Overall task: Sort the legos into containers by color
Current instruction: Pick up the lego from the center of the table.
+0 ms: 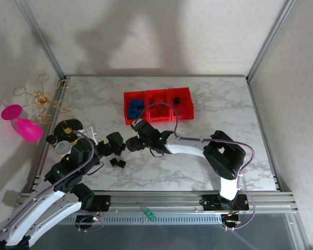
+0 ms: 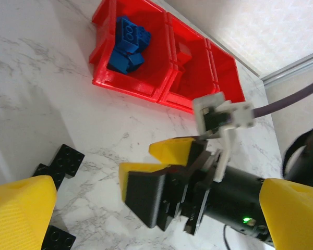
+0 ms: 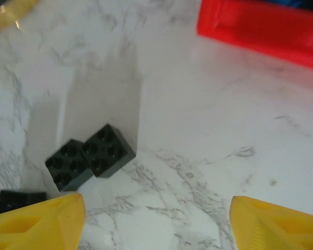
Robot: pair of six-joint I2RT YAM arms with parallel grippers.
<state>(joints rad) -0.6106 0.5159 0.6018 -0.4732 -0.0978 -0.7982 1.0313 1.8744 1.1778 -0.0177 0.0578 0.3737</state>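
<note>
2 touching black legos point(image 3: 91, 156) lie studs-up in a diagonal row before the open right tool point(image 3: 156, 221); the left tool point(image 2: 156, 213) gapes too.

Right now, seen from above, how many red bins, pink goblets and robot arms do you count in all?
Red bins: 3
Pink goblets: 1
Robot arms: 2
Total: 6

Bright, soft light, broad shadows on the back wall point(image 1: 146, 36), wrist views blurry
</note>
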